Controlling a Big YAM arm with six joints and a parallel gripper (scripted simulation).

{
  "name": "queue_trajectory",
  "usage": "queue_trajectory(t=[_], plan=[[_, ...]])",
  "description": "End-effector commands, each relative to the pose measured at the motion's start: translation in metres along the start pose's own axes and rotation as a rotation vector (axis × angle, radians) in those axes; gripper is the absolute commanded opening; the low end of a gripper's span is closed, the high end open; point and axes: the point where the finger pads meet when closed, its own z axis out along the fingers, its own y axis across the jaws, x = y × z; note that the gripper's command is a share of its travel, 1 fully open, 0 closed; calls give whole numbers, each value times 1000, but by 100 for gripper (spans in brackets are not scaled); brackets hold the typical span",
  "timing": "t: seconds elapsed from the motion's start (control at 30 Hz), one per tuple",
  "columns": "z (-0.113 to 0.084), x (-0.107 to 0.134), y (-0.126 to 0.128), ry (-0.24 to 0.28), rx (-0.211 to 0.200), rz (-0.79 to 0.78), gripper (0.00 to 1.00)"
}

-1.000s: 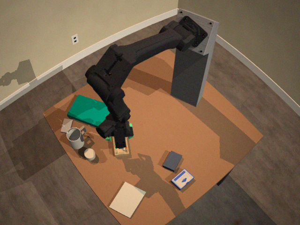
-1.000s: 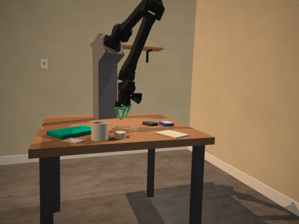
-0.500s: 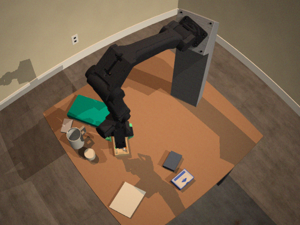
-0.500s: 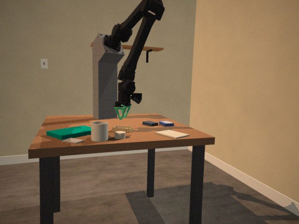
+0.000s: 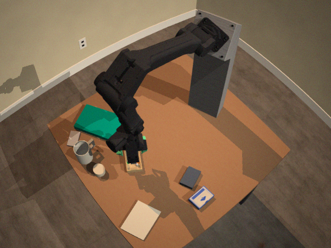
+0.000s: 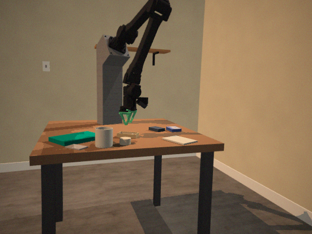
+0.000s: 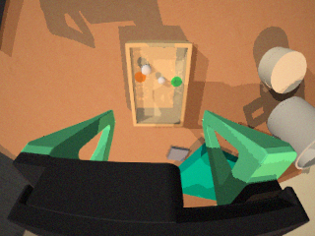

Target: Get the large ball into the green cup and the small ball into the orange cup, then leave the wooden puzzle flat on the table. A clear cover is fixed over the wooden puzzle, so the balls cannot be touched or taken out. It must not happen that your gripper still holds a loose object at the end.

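Observation:
The wooden puzzle (image 7: 157,83) is a small shallow tray lying flat on the table; it also shows in the overhead view (image 5: 134,165) and the side view (image 6: 127,134). In the wrist view I see an orange cup (image 7: 141,78) on its left side and a green cup (image 7: 176,82) on its right. A larger grey ball lies near the orange cup and a smaller one (image 7: 160,81) near the middle. My gripper (image 7: 158,115) (image 6: 127,118) hangs open and empty a little above the puzzle, its green fingers spread wider than the tray.
A grey mug (image 5: 83,152), a small cream cylinder (image 5: 99,169) and a green block (image 5: 97,122) stand close to the puzzle's left. A dark box (image 5: 190,177), a blue box (image 5: 200,197) and a cream pad (image 5: 140,219) lie further right. The grey arm pedestal (image 5: 211,69) is behind.

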Motion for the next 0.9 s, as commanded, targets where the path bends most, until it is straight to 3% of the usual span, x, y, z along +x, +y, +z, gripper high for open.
queue_trajectory(t=[0.0, 0.73, 0.87], plan=[[-1, 3, 3, 6, -10, 13, 85], [8, -8, -1, -14, 5, 2, 85], [18, -4, 4, -9, -3, 5, 85]])
